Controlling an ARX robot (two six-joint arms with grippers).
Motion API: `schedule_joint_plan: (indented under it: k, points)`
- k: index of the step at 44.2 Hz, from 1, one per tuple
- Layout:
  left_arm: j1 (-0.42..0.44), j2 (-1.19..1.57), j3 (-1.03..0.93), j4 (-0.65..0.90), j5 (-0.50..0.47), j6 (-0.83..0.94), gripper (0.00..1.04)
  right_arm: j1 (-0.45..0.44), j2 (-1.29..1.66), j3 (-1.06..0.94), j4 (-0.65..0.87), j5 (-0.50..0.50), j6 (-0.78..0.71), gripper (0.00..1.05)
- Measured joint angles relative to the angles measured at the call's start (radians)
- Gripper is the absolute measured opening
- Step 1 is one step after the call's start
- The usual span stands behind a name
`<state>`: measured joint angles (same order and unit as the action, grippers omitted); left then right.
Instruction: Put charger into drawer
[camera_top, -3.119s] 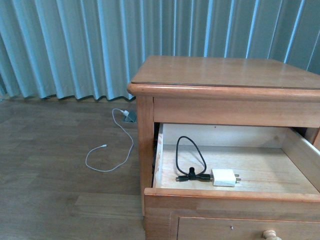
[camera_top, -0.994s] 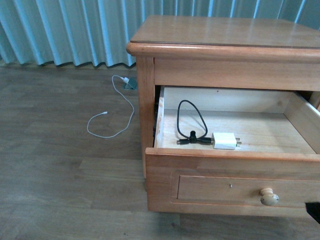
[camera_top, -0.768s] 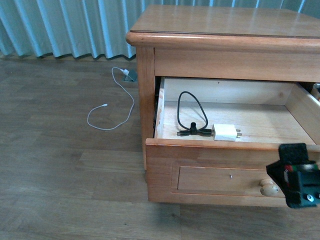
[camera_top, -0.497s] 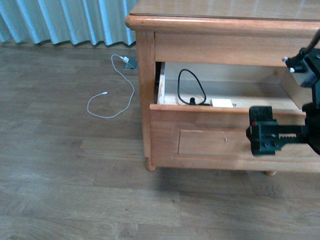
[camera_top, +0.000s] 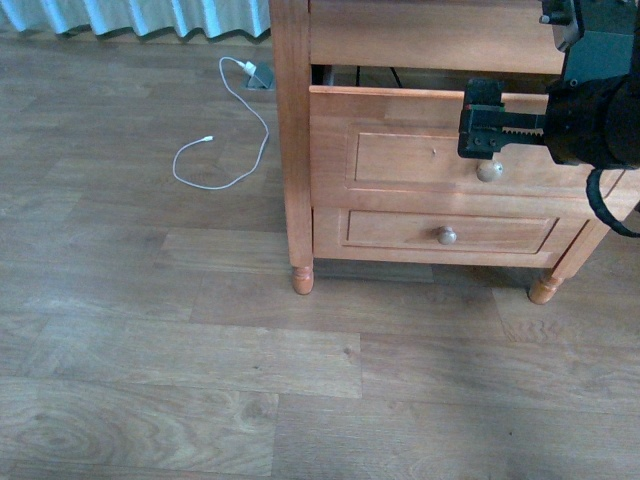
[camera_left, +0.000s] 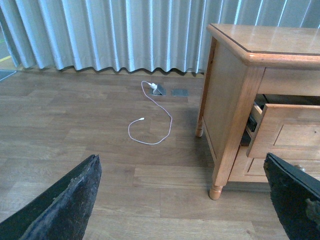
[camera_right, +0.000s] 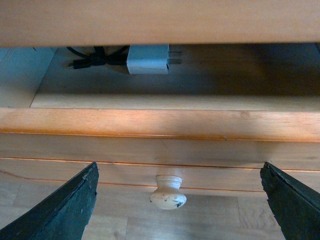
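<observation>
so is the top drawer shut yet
Not yet: the drawer is partly open, a gap still showing the charger inside.

The drawer (camera_right: 160, 122) is seen in warm orange-brown wood with fine darker grain; its interior floor is paler, nearly cream; the knob (camera_right: 168, 192) is off-white with small dark specks. The charger (camera_right: 148, 59) is shown white, shaded to a bluish grey, with what appears to be a black cable at its 9 o'clock side. The floor (camera_top: 200, 350) is laid in grey-brown planks with streaked grain; a thin white cable (camera_top: 225, 150) is traced across it. The curtain (camera_left: 115, 32) is pleated in pale blue-grey stripes; the right gripper (camera_top: 505, 120) is black.
</observation>
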<state>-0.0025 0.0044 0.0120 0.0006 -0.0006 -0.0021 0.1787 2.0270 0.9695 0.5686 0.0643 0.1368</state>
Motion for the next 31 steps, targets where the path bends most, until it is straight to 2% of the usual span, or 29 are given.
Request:
schedule_joint_plan:
  k: [12, 31]
  points:
    - [0.000, 0.000, 0.000, 0.000, 0.000, 0.000, 0.99, -0.016, 0.167, 0.148, 0.134, 0.066, 0.005, 0.96]
    - [0.000, 0.000, 0.000, 0.000, 0.000, 0.000, 0.99, -0.012, 0.240, 0.236, 0.132, 0.092, 0.005, 0.96]
